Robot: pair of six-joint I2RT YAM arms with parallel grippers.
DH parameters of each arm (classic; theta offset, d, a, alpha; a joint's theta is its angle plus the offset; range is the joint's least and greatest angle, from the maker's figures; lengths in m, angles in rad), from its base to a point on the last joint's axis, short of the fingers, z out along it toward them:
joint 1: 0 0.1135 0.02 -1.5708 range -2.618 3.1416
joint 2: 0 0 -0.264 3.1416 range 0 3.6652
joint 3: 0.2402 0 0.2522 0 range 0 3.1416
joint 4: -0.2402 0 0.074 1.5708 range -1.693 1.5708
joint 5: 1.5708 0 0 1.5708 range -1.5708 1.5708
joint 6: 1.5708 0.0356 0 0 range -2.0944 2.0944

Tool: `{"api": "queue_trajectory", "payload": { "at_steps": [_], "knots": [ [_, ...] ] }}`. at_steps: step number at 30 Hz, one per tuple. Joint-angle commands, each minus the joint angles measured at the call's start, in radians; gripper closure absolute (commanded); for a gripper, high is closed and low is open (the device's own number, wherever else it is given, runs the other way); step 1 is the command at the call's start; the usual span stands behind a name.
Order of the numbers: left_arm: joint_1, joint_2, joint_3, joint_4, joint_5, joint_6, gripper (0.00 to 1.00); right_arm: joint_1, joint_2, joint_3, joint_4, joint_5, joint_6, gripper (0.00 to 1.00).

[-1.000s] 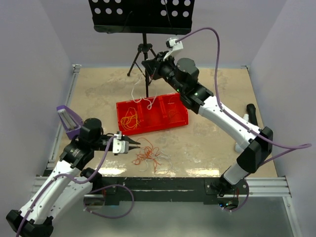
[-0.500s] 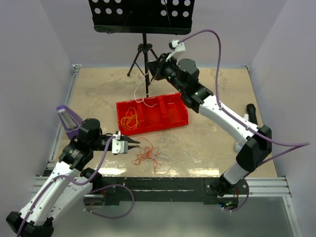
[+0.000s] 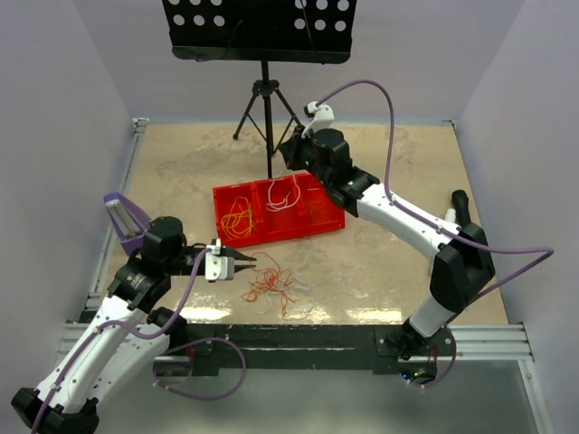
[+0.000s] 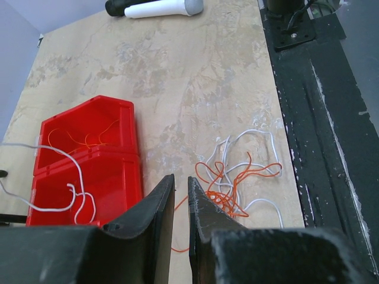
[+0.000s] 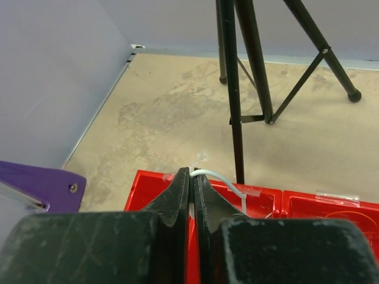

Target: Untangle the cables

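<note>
A loose tangle of orange and white cables (image 3: 271, 287) (image 4: 237, 183) lies on the table in front of the red tray (image 3: 330, 220) (image 4: 118, 106). My left gripper (image 3: 251, 262) (image 4: 181, 177) hovers at the tangle's left edge. Its jaws stand a narrow gap apart with nothing pinched, and an orange strand runs on the table beneath them. My right gripper (image 3: 288, 156) (image 5: 190, 171) is over the tray's far rim (image 5: 148, 177), shut on a white cable (image 5: 220, 177) (image 3: 285, 194) that droops into the middle compartment. Yellow-orange cables (image 3: 237, 220) lie in the left compartment.
A black music stand's tripod (image 3: 265, 99) (image 5: 234, 89) stands just behind the tray, close to my right gripper. A purple piece (image 3: 127, 217) sits at the left edge. A black-and-white cylinder (image 3: 457, 203) (image 4: 157, 7) lies at the right. A black rail (image 3: 298, 339) runs along the near edge.
My right gripper has come down and toward the tray, and the white cable it holds has dropped further into the middle compartment. The left arm has stayed still.
</note>
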Motion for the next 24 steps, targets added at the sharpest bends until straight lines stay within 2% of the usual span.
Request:
{"api": "queue_trajectory", "payload": {
  "at_steps": [1,13,24],
  "knots": [
    [0.008,-0.004,0.015,0.048,0.012,-0.023,0.81,-0.006,0.039,0.047,-0.015,0.089,0.004,1.00],
    [0.013,-0.005,0.023,0.037,0.006,-0.020,0.81,0.023,0.231,0.078,-0.007,0.006,0.028,1.00],
    [0.015,-0.013,0.014,0.045,0.006,-0.026,0.80,0.082,0.278,0.007,0.023,-0.007,0.117,1.00]
  ]
}}
